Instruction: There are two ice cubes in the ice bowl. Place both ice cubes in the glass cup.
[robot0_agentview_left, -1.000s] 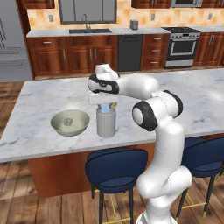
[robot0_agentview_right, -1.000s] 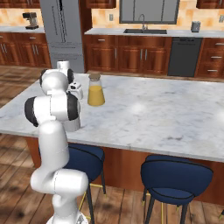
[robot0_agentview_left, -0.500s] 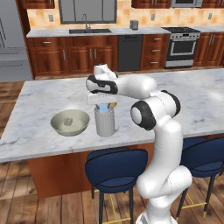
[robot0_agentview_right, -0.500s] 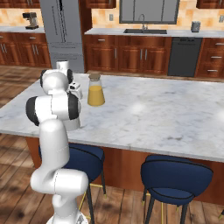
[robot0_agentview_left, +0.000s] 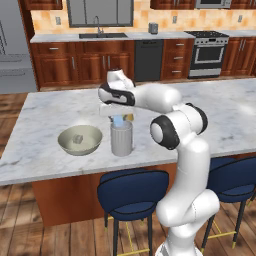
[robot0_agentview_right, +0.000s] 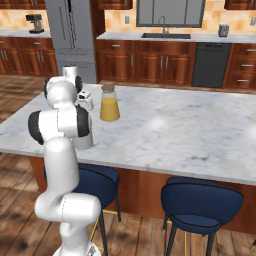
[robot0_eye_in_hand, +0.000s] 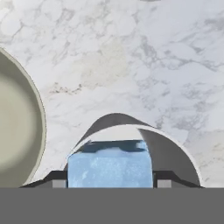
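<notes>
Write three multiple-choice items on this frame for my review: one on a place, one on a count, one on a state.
1. Where is the translucent light blue ice cube?
A. In the bowl
B. Between the fingertips of the gripper, over the mouth of the tall ribbed greyish-white glass cup
C. On the marble counter

2. How many cubes lie in the wide shallow beige-olive ice bowl?
A. None
B. One
C. Two

3. How does the glass cup stand?
A. Upright
B. Tipped over
C. Upside down

Answers: 1 B, the hand view shows the blue cube at the fingertips above the cup's rim. 2 B, a single clear greyish ice cube lies inside. 3 A, the left base view shows its open mouth facing up.
</notes>
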